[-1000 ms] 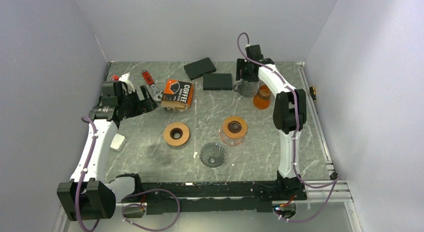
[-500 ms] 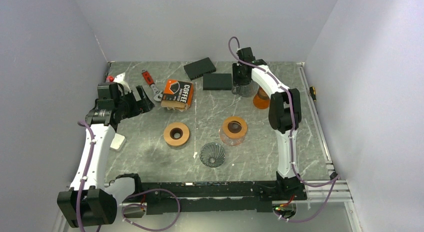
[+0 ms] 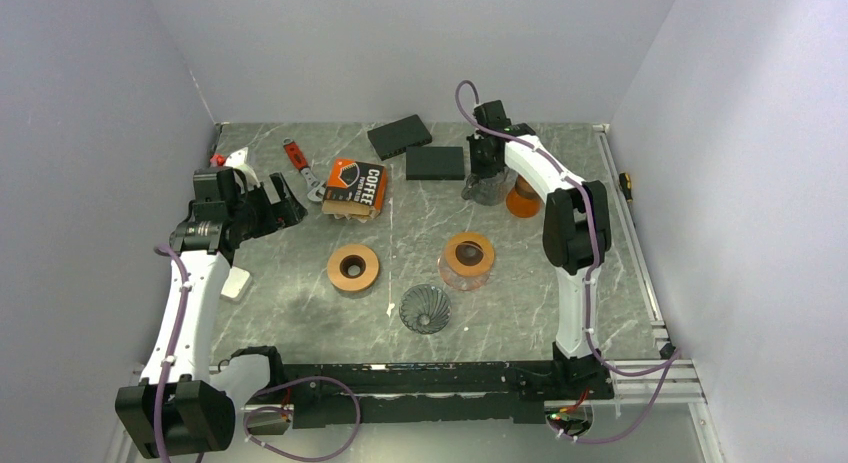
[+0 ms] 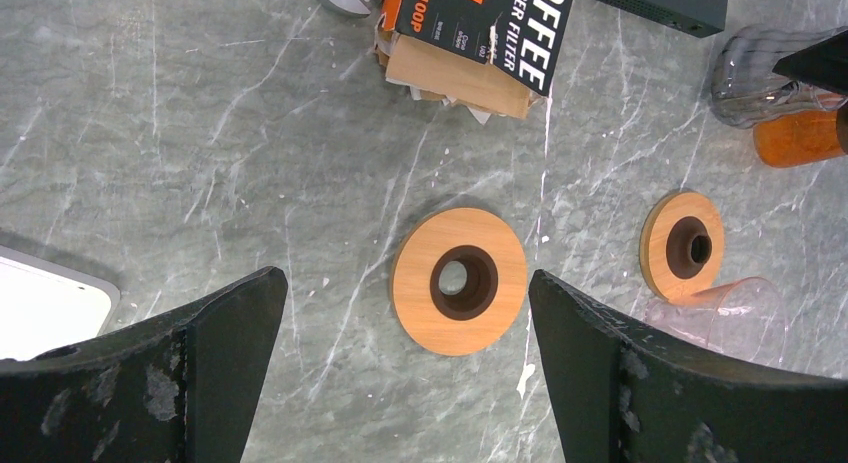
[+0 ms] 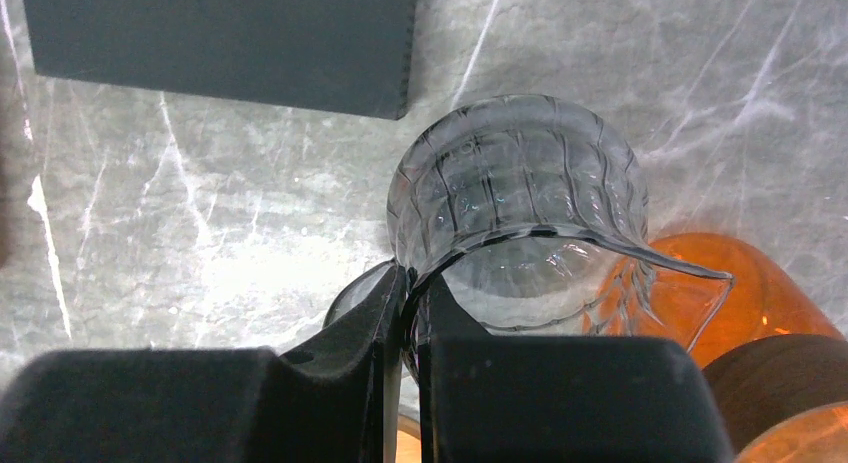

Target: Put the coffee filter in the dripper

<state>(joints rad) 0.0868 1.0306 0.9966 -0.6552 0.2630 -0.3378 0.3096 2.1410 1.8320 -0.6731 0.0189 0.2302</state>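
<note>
filter not yet out of its pack

the right gripper [image 5: 410, 283] pinches the rim of a clear glass jug [image 5: 520, 173] at the upper right of the overhead view, jaws almost together. the left gripper [image 4: 402, 281] hangs wide open, holding nothing. the coffee filters [image 4: 450, 78] sit in their pack [image 3: 356, 186], upper centre. picking one up and placing it are both left to do.

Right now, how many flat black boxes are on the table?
2. The far box lies angled near the back edge; the near box sits just before it. None seems hidden.
</note>
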